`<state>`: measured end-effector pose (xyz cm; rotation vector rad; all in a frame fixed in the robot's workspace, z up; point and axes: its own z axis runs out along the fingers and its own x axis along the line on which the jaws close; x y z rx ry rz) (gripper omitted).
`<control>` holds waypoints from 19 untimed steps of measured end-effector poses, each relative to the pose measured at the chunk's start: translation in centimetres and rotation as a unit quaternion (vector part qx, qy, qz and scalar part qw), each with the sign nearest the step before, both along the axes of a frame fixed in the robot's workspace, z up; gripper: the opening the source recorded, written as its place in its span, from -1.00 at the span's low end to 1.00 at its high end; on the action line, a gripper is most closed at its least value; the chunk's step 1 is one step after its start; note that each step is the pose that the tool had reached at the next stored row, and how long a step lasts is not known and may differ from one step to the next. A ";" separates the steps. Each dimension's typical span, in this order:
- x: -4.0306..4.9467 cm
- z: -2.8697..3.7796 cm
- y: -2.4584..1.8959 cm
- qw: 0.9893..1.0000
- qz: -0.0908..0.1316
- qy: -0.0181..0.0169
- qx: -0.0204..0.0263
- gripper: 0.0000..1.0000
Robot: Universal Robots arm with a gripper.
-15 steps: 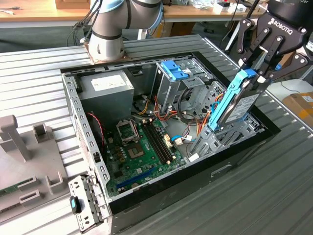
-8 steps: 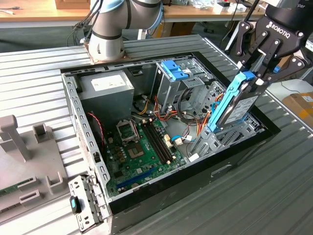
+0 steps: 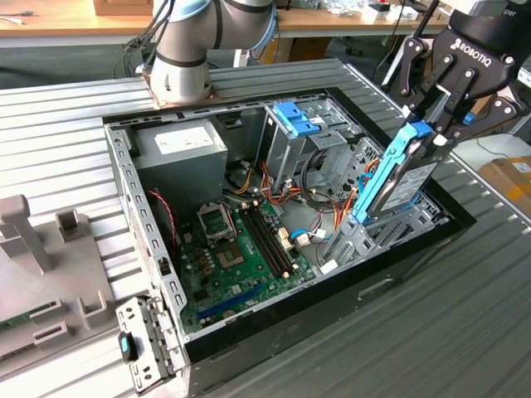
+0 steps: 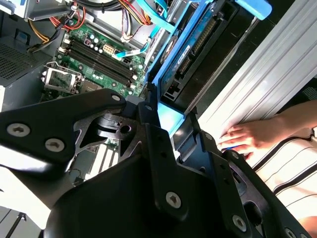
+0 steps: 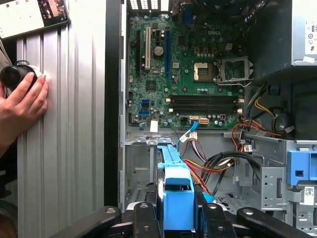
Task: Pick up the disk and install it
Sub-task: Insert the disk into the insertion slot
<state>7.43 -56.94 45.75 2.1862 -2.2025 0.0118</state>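
Ribbed metal table (image 3: 465,332) under everything, and the disk (image 3: 398,178) stands on end, tilted, at the side of the open case (image 3: 332,290) toward the exterior view's right, its lower end down among the drive-bay metal (image 3: 390,236). My claw (image 3: 431,124) is clamped on its upper end, pinching the blue rails. I judge pickup done and installing in hand. Seating calls for rails squared to the bay's guides. Sheet metal hides the lower end, so I can't tell whether it has entered them. A person's hand (image 5: 25,99) rests on the table beside the case.
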 end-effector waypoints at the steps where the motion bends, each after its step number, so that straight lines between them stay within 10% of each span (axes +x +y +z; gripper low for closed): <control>1: 0.00 0.00 0.00 1.000 0.000 0.000 0.000 -0.26; 12: -0.01 -0.86 -0.19 1.000 0.000 0.000 0.000 -0.26; 19: -0.01 -2.63 -0.46 1.000 0.000 0.000 0.000 -0.26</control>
